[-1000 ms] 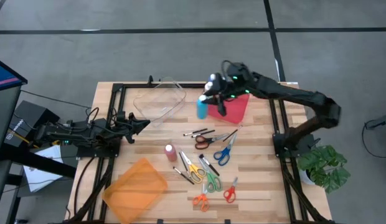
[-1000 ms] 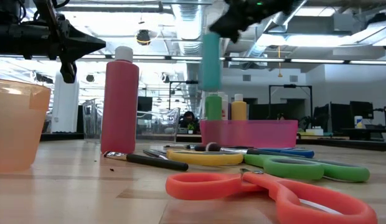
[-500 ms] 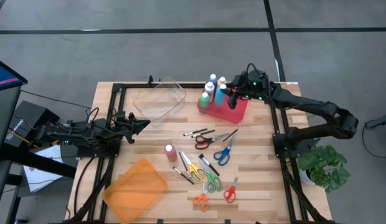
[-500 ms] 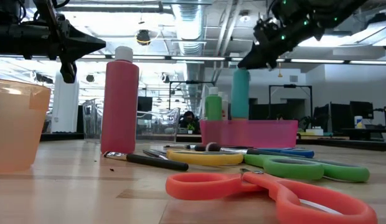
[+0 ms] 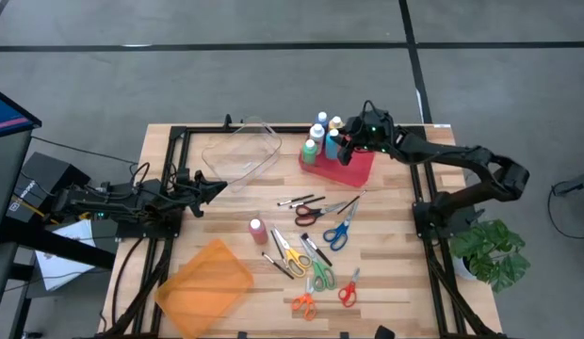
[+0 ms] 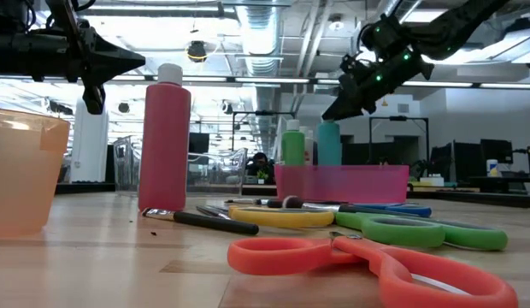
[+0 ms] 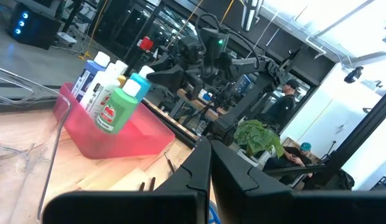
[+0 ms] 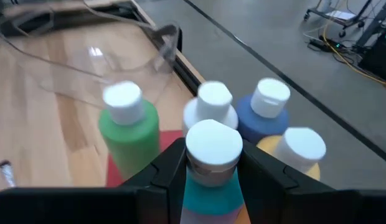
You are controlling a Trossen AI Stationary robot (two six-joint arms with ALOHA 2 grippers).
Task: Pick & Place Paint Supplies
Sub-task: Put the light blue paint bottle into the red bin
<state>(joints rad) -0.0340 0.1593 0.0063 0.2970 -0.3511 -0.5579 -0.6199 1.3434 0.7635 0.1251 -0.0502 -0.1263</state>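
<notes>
A pink bin (image 5: 360, 168) at the table's far right holds upright paint bottles with white caps: green (image 8: 127, 134), blue (image 8: 261, 112), white (image 8: 211, 102), yellow (image 8: 299, 152) and teal (image 8: 208, 196). My right gripper (image 5: 346, 143) hangs over the bin, shut on the teal bottle. One pink bottle (image 5: 257, 229) stands on its base on the table's middle. My left gripper (image 5: 217, 186) waits shut near the left edge, above the table, touching nothing. My right gripper pinches the teal bottle's white cap (image 8: 213, 146) between its two fingers (image 8: 171, 168), slanting down from above and the table's right. The bottle stands upright inside the pink bin (image 6: 342, 182) among the others; the bin wall hides its base.
A clear container (image 5: 240, 151) sits left of the bin and an orange one (image 5: 205, 282) at the near left. Several scissors (image 5: 316, 273) and dark brushes (image 5: 301, 201) lie scattered across the middle and near side of the table.
My right gripper carried the teal bottle from just left of the bin toward the table's right, over the bin. It then lowered the bottle into the bin beside the green one. The left arm kept still.
</notes>
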